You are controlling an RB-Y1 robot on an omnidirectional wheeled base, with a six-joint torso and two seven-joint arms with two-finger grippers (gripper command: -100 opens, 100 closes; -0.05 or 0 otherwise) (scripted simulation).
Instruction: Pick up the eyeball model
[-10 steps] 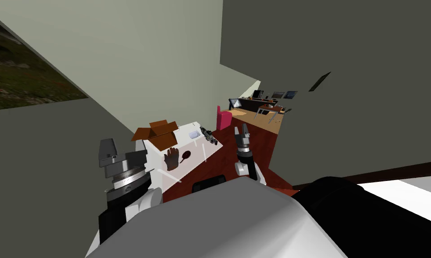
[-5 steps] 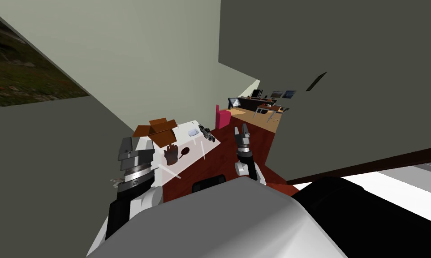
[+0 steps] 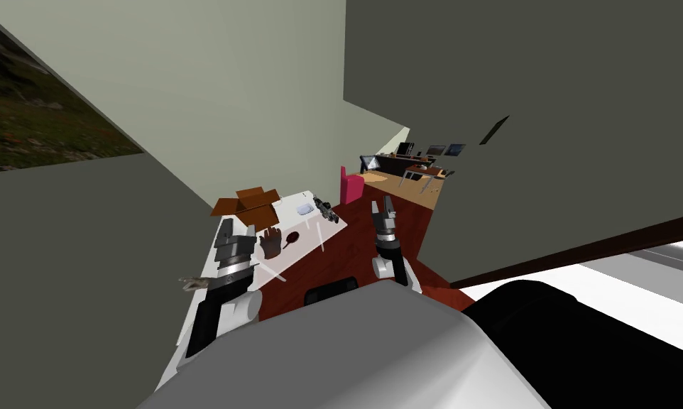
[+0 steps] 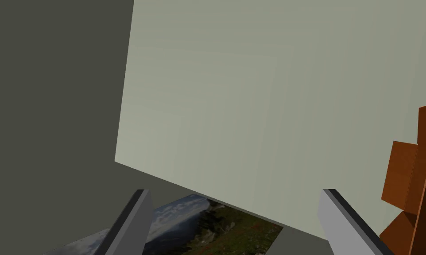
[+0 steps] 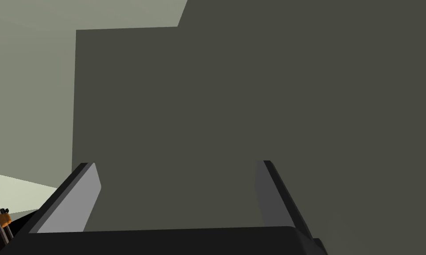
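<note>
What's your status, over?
Left gripper open over table. Right gripper open, raised. Eyeball model on table, untouched. Hand model between it and left gripper.

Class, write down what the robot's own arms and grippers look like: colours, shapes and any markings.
Each gripper has two thin, light grey, blade-like fingers with dark edges on a dark box: left gripper, right gripper. The left arm has a black forearm, a white joint and a silver-banded grey wrist. The right arm is white and grey with dark joints.
</note>
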